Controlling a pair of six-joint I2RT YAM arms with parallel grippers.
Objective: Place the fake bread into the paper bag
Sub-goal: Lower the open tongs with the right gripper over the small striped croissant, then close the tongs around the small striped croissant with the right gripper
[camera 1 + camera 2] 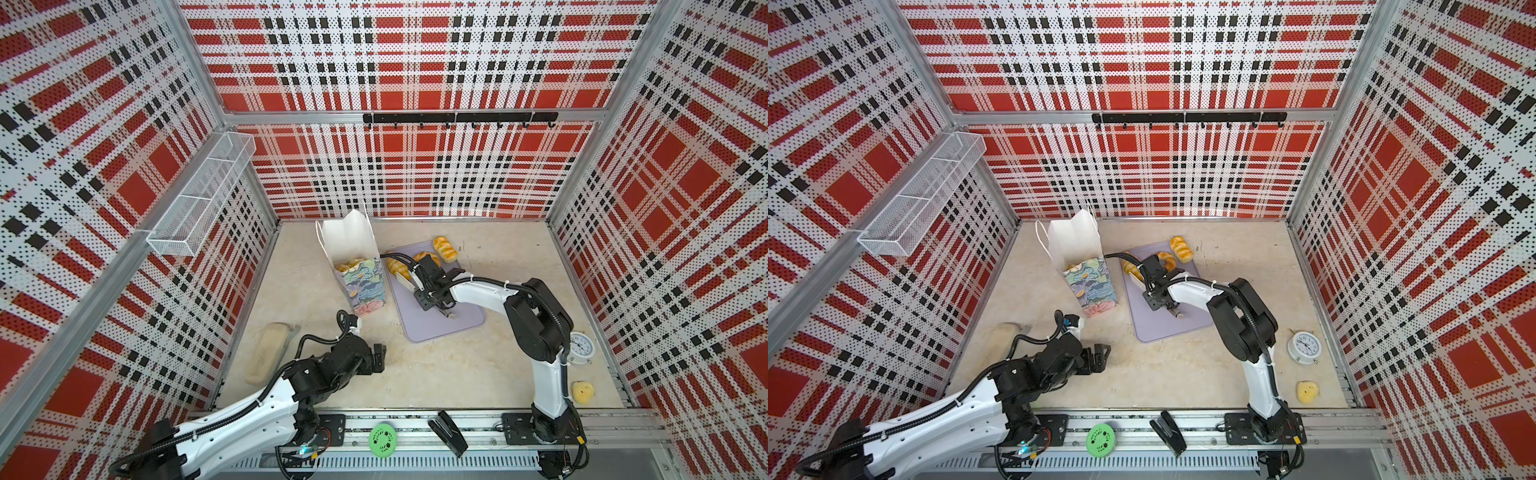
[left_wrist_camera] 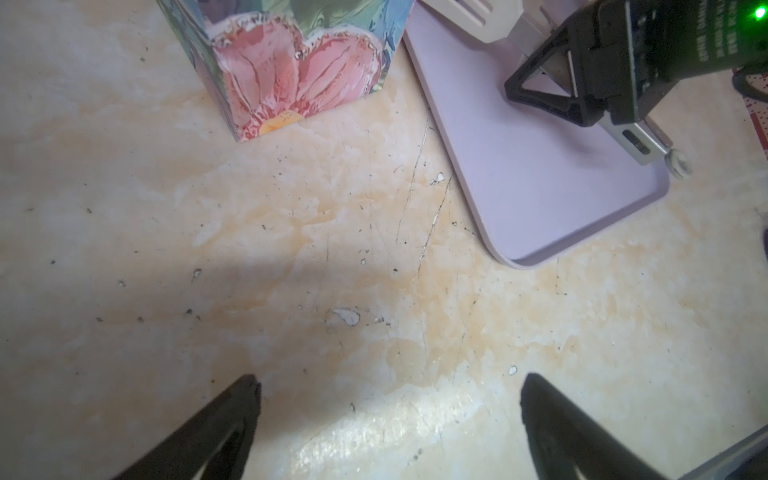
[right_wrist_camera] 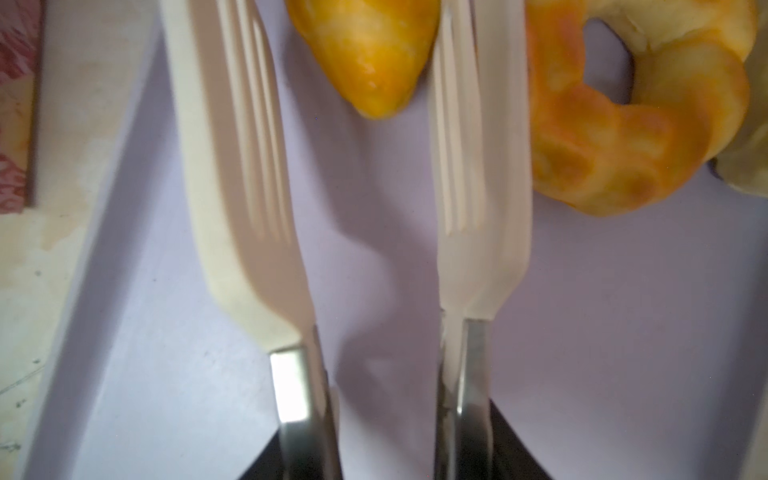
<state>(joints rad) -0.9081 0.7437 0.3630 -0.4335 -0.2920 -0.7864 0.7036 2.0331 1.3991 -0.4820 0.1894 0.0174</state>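
The paper bag (image 1: 361, 286) (image 1: 1090, 286) stands upright and open beside the lavender tray (image 1: 440, 324) (image 1: 1167, 324), with fake bread (image 1: 349, 264) showing inside it. A croissant, a ring-shaped bread and a striped bun (image 1: 445, 248) lie at the tray's far end. My right gripper (image 1: 419, 279) (image 3: 386, 449) is shut on white tongs (image 3: 241, 166). A gap separates the tong blades, which straddle a croissant tip (image 3: 365, 54); a ring-shaped bread (image 3: 623, 137) lies just outside them. My left gripper (image 1: 380, 357) (image 2: 390, 395) hovers open and empty over bare table, short of the bag's base (image 2: 291, 62).
A white alarm clock (image 1: 582, 345) and a yellow plush lump (image 1: 582, 392) sit right of the right arm. A stapler (image 1: 449, 432) and green disc (image 1: 382, 439) lie on the front rail. A beige oblong (image 1: 270, 353) lies at the left wall, below a wire basket (image 1: 199, 195).
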